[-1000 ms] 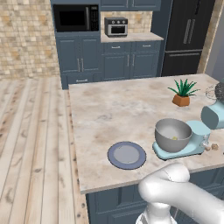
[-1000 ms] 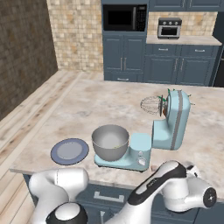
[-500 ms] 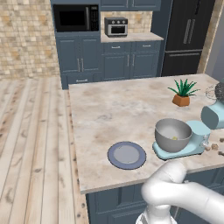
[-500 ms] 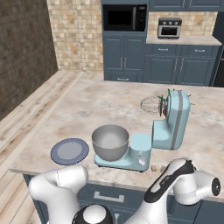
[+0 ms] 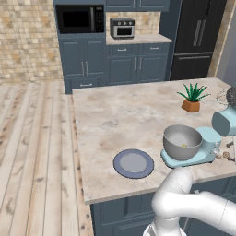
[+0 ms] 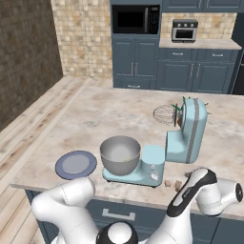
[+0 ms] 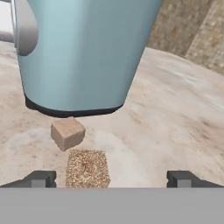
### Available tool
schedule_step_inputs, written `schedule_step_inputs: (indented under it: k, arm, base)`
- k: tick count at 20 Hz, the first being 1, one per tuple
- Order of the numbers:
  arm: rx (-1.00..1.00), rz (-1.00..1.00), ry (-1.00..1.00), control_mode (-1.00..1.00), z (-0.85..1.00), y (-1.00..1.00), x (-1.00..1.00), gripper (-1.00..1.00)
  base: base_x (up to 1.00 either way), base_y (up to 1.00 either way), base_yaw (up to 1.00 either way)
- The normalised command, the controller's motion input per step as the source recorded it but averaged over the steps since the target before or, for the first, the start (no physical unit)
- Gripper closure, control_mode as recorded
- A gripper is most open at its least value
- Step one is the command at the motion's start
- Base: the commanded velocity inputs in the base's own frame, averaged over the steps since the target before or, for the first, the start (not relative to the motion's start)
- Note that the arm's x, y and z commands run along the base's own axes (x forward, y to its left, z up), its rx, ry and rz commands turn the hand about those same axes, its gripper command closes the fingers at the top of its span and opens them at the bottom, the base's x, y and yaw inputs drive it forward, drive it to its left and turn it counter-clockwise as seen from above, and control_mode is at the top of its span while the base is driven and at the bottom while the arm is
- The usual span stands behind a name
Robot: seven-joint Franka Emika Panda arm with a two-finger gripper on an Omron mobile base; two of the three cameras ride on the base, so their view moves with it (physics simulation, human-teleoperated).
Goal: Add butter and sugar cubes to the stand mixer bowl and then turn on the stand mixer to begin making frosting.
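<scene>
Sugar is the step in hand, as I read it. My claw (image 7: pixel 111 178) sits low over the worktop (image 5: pixel 120 115) with its tips spread wide and nothing between them. The sugar cubes (image 7: pixel 77 150) lie on the worktop just ahead, nearer the left tip, one right behind the other and a small gap between them, close to the base of the stand mixer (image 6: pixel 188 131). From the right base camera they sit just beside that base, near the front edge. The stand mixer bowl (image 6: pixel 120 154) is seated on the mixer, and I see a pale yellow bit inside that may be the butter (image 5: pixel 184 145). Next I would shift left to centre on the nearer cube, ease forward and pinch it.
</scene>
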Motion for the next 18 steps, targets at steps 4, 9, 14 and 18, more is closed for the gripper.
schedule_step_inputs:
  k: [4, 9, 14, 18]
  arm:
    - [0.00, 0.10, 0.00, -1.00, -0.29, 0.04, 0.00, -1.00]
    - [0.00, 0.05, -0.02, -1.00, -0.34, 0.21, -0.25, -1.00]
    - [0.00, 0.00, -0.04, -1.00, -0.29, 0.37, -0.23, -1.00]
    - [0.00, 0.00, 0.00, -1.00, -0.24, 0.39, -0.02, -1.00]
  base:
    - [0.00, 0.00, 0.00]
    - [0.00, 0.00, 0.00]
    - [0.00, 0.00, 0.00]
    - [0.00, 0.00, 0.00]
